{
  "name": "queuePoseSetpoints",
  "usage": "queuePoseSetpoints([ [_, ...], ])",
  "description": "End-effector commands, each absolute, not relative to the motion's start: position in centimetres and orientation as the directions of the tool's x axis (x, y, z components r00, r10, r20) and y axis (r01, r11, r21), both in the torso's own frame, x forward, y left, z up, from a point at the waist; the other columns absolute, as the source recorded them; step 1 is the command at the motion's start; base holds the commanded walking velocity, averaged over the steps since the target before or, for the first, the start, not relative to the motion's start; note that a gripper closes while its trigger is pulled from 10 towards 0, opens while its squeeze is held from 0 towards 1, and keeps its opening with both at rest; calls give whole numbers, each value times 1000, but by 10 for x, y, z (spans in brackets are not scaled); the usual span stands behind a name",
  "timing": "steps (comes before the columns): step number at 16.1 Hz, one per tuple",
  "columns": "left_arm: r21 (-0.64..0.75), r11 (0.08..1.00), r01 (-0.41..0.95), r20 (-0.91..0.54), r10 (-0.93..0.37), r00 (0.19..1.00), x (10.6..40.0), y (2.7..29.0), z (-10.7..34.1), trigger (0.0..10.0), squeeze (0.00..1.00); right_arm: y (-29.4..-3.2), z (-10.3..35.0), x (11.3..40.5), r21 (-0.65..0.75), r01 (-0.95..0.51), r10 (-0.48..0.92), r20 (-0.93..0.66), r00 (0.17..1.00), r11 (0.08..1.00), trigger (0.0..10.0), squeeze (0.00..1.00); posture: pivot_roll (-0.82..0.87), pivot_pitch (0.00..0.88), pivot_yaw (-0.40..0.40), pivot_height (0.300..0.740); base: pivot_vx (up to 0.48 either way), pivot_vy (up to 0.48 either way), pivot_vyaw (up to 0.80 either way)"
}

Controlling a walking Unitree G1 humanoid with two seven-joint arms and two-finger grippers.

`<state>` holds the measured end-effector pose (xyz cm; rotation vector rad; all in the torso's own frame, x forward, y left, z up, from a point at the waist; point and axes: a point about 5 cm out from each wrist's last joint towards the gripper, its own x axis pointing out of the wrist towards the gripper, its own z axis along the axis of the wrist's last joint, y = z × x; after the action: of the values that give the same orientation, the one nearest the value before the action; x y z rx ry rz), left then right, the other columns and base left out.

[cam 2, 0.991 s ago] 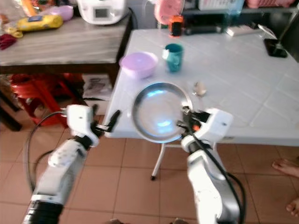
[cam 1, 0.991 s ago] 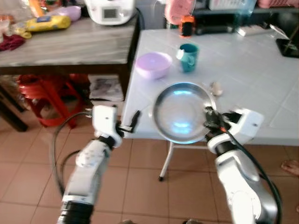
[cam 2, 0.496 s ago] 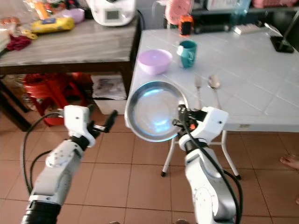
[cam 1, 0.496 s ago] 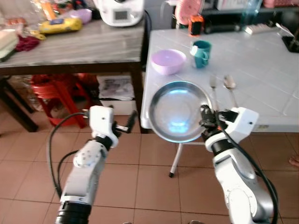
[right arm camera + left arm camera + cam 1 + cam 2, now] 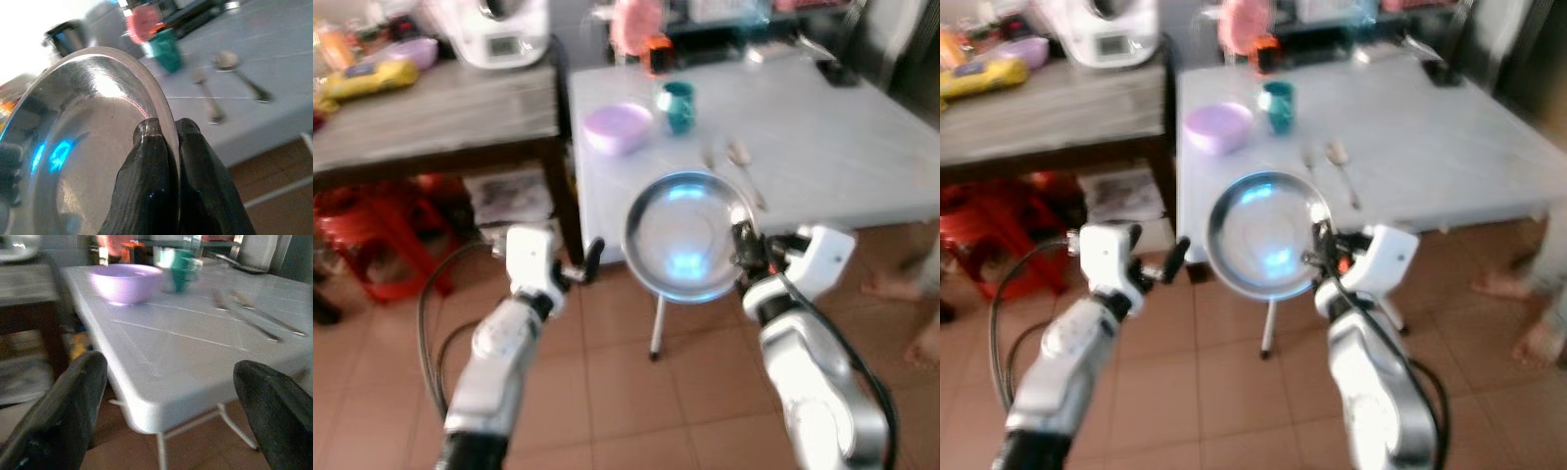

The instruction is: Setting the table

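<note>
Shiny round steel plate (image 5: 685, 235), shallow, blue glare inside, held tilted in the air off the white tabletop's (image 5: 822, 137) near edge. Right gripper (image 5: 164, 128) fingers (image 5: 151, 161) pinch its rim. Left gripper (image 5: 166, 396) fingers (image 5: 68, 401) spread, holding nothing.

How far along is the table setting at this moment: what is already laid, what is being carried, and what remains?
Laid on the white table: purple bowl, teal cup, fork and spoon. In hand: the right gripper has its jaws shut on the rim of the steel plate, held off the table's near edge. Left gripper is open and holds nothing. Remaining: setting the plate down.
</note>
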<state>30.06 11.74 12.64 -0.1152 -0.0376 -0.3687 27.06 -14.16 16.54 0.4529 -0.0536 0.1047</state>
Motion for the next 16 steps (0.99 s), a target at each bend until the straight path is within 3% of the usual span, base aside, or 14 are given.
queuePoseSetpoints([
  [1, -81, 933, 351, 59, -347, 936, 301, 124, 129, 10000, 0, -136, 170, 270, 446, -142, 109, 101, 989, 884, 10000, 0, -159, 108, 101, 740, 0, 386, -800],
  [5, -83, 933, 351, 53, -347, 936, 300, 123, 128, 10000, 0, -136, 170, 269, 445, -143, 110, 99, 989, 884, 10000, 0, -160, 110, 101, 740, 0, 462, -589],
  [14, -85, 932, 353, 52, -350, 935, 299, 121, 127, 10000, 0, -137, 171, 270, 409, -143, 107, 110, 988, 901, 10000, 0, -164, 113, 100, 740, 0, 480, 0],
  [16, -84, 931, 356, 53, -352, 934, 299, 121, 127, 10000, 0, -137, 172, 269, 403, -145, 109, 110, 988, 904, 10000, 0, -166, 113, 98, 740, 0, 480, 709],
])
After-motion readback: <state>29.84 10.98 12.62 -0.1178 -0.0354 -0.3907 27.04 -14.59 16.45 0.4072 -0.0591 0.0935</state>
